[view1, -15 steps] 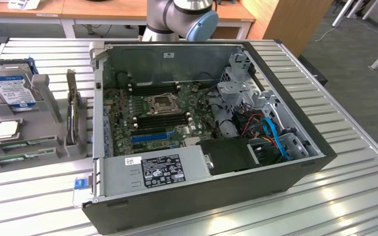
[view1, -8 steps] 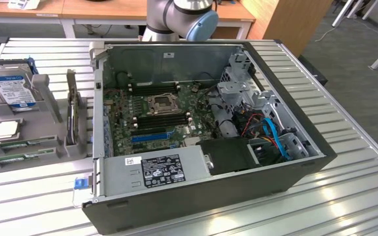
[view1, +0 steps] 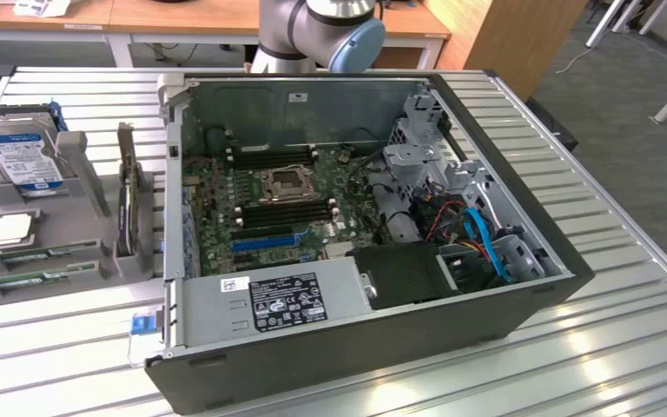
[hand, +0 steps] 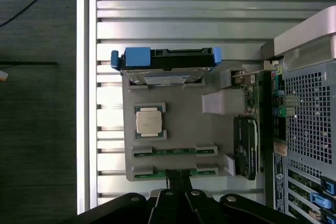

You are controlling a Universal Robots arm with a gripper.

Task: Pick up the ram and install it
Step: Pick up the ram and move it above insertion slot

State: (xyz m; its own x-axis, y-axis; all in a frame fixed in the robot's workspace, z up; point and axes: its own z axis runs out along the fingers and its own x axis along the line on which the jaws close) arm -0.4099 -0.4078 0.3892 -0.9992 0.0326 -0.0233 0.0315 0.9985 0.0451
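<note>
End effector [hand: 179, 178] narrow, tips nearly together, holding nothing. Ram [hand: 157, 172] upright in gray holder [hand: 181, 124] slot, directly under tips. Second green stick [hand: 173, 151] just beyond, then processor chip [hand: 148, 121], hard drive [hand: 163, 56]. Open computer case [hand: 310, 108] off to one side on table [hand: 184, 3].

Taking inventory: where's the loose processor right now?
The processor sits on the gray holder at the exterior view's left, beside the computer case, between the hard drive and two RAM sticks.
</note>
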